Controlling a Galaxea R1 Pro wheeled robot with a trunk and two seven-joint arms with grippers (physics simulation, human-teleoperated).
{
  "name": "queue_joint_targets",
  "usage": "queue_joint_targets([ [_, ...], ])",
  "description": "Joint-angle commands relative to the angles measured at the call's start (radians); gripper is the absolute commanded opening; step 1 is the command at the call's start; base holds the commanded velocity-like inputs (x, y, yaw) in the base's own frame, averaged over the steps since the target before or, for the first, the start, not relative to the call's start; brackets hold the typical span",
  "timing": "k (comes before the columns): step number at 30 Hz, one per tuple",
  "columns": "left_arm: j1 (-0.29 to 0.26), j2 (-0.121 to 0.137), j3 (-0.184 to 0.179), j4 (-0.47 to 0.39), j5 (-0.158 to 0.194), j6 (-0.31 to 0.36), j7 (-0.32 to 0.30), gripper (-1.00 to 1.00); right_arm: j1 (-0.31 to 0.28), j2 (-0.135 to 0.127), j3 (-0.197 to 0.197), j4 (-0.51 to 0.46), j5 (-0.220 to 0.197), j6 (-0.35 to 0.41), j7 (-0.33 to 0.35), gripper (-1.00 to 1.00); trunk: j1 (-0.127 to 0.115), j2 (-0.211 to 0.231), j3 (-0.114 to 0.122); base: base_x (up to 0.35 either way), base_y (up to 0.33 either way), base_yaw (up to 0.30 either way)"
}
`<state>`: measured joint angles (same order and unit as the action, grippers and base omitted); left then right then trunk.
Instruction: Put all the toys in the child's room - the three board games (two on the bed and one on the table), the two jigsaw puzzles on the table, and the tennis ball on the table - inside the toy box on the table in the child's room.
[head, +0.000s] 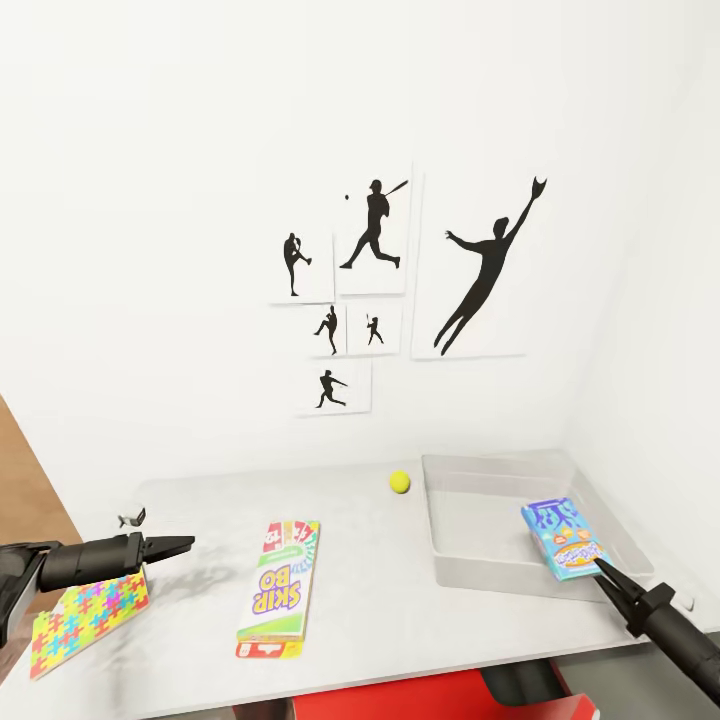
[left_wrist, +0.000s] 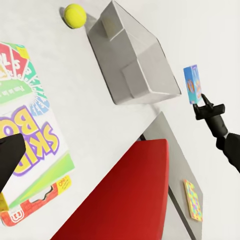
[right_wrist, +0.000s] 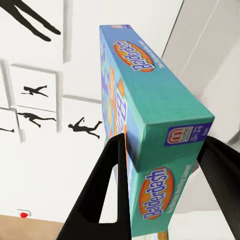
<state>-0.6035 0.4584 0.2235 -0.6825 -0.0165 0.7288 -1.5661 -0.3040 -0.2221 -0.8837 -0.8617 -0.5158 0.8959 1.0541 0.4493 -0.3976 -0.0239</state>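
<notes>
A: Right gripper (head: 603, 570) status?
B: Jaws clamped flat on both faces of the Balderdash box (head: 563, 539). Light-blue/teal box, orange oval logo on the edge, cartoon print on the face. Held edge-up ahead of the fingertips, over the near right part of the toy box (head: 470, 560).

A: Toy box look?
B: Shallow light-grey bin, flared sides, plain rim. Sits on the pale table (head: 380, 620), directly under and beyond the right gripper. I can't tell whether the game box touches the bin.

A: Left gripper (head: 185, 545)?
B: Fingers lie close together in the head view and carry nothing; the exact gap I cannot tell. It hovers above the table, well apart from the right one.

A: What's around it?
B: Jigsaw puzzle (head: 85, 612) just below and behind it, at the table's edge: a square board, yellow, pink, green and blue pieces. Skip-Bo box (head: 279, 590) lies flat ahead of its tips, toward the bin, red end nearest the robot. Tennis ball (head: 400, 482), small and yellow-green, farther out, just beside the bin's far left corner.

A: Backdrop?
B: White wall with black sports-silhouette pictures (head: 400, 270).
</notes>
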Motion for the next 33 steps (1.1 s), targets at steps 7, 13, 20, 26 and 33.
queue_joint_targets([
  [7,-0.001,0.000,0.000,0.000,-0.002,0.011,-0.005,1.00,-0.010,0.000,-0.001,0.001,0.004,0.005,0.001,-1.00,0.001,-0.002,-0.002,0.000,0.000,0.000],
  [13,-0.001,0.001,0.001,0.000,-0.002,0.011,-0.005,1.00,-0.033,-0.001,0.001,0.002,0.009,0.006,0.001,-1.00,0.001,-0.002,-0.002,0.000,0.000,0.000],
  [20,-0.001,0.002,0.001,0.000,-0.002,0.011,-0.005,1.00,-0.066,-0.002,0.002,0.002,0.002,0.012,-0.069,-1.00,0.001,-0.002,-0.002,0.000,0.000,0.000],
  [26,-0.001,0.002,0.001,0.000,-0.002,0.011,-0.005,1.00,-0.096,-0.003,0.002,0.000,0.000,0.057,-0.094,-1.00,0.001,-0.002,-0.002,0.000,0.000,0.000],
  [33,-0.001,0.001,0.001,0.000,-0.002,0.006,-0.005,1.00,-0.153,-0.003,0.003,0.000,0.010,0.080,-0.130,-1.00,0.001,-0.002,-0.002,0.000,0.000,0.000],
])
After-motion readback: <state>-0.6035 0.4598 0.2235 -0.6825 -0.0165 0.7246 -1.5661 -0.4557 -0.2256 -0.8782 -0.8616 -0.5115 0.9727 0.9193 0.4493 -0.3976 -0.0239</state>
